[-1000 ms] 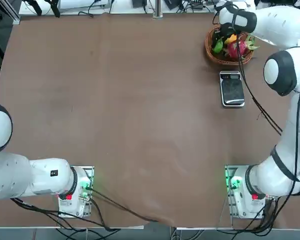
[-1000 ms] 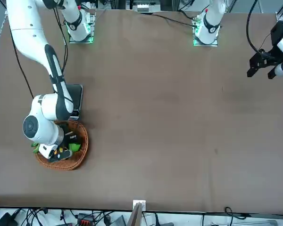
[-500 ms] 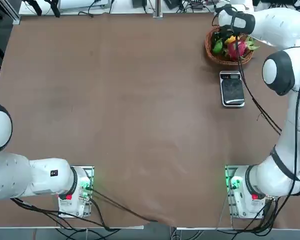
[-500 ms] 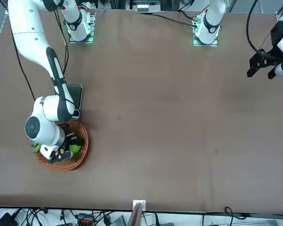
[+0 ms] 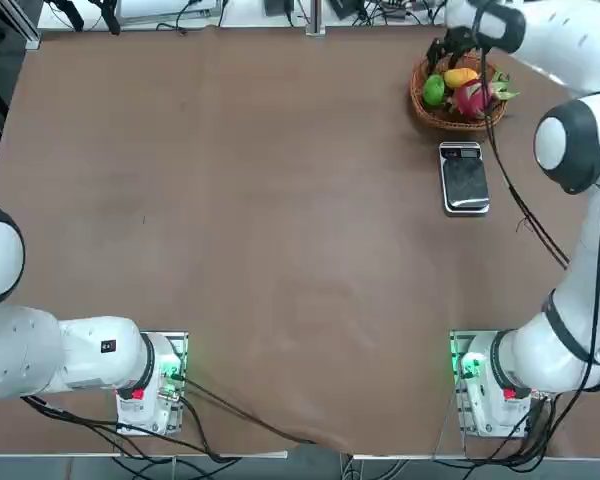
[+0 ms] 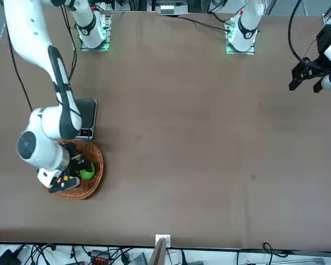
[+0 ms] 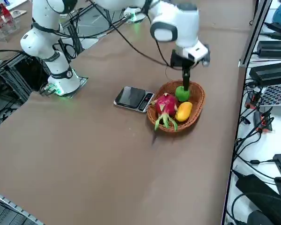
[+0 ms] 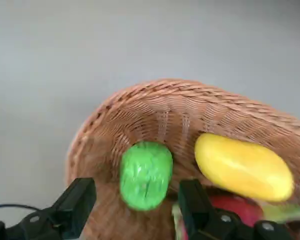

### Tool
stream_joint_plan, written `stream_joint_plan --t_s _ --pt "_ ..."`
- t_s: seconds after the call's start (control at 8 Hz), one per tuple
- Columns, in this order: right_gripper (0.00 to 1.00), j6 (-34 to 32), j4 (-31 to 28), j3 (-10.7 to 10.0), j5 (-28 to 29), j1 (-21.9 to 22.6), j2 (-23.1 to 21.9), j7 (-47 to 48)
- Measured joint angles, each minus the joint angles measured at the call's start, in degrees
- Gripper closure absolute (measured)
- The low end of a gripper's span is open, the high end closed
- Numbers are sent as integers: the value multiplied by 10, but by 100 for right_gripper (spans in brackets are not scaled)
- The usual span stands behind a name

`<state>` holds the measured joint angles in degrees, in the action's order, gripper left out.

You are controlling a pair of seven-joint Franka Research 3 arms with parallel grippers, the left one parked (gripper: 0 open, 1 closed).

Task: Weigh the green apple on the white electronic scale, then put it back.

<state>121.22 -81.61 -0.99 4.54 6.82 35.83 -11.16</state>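
Green apple (image 8: 146, 175): in wicker basket (image 7: 196, 99), beside yellow fruit (image 8: 243, 167) and pink dragon fruit (image 7: 166, 104); your right gripper (image 8: 137, 197): over basket, fingers spread wide, nothing held; white electronic scale (image 5: 464, 179): near basket, platform bare.

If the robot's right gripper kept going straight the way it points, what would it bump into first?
Probably the green apple: the right gripper points down at it, though depth is unclear.

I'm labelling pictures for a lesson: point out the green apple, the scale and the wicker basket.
Green apple (image 8: 146, 175): right wrist view, skin's middle.
Scale (image 5: 465, 180): top view, dark platform.
Wicker basket (image 7: 199, 96): right side view, rim.
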Motion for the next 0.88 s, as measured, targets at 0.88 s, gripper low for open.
stream_joint_plan --t_s 0.88 --pt "0 -188 0 -4 0 0 -185 8"
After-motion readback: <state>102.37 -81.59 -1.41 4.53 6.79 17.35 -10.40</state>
